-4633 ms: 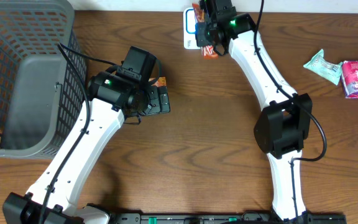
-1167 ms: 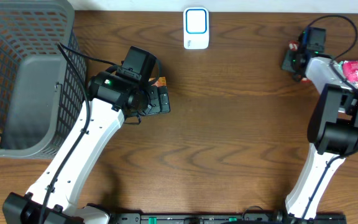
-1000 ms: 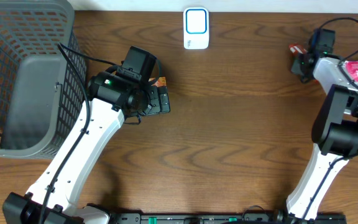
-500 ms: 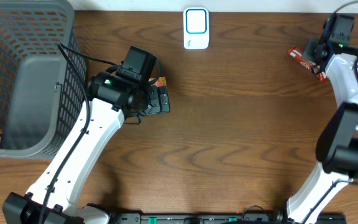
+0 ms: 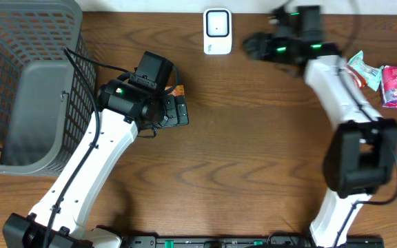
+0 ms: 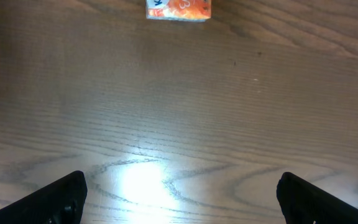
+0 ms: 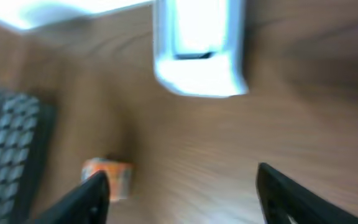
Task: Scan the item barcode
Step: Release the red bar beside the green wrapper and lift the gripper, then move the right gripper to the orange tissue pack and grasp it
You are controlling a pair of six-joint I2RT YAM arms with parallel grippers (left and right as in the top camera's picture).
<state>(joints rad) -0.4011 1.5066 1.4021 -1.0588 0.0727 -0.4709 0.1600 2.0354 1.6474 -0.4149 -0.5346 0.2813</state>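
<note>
Since both grippers are empty, I judge the step in hand to be picking up the packet [image 5: 177,90] and carrying it to the scanner [image 5: 217,31]. State of the left gripper [image 6: 182,186]: fingers at full spread, nothing between them, bare table [image 6: 179,124] below. State of the right gripper [image 7: 185,186]: fingers well parted, nothing held, hanging just beside the scanner; that view is blurred. The packet lies on the table just beyond the left fingertips, well apart from the scanner. To pick well, I advance the right gripper until the packet sits between the fingers, lower to the table, then close on its edges so that the printed faces are left uncovered. I move the right arm past the scanner to the packet. Appearance of the packet: small, orange with white print. The left wrist view shows only its near edge at the top of frame; overhead, only a corner shows past the arm. No barcode shows in any view, so I cannot tell which face must be turned to the scanner window.
</note>
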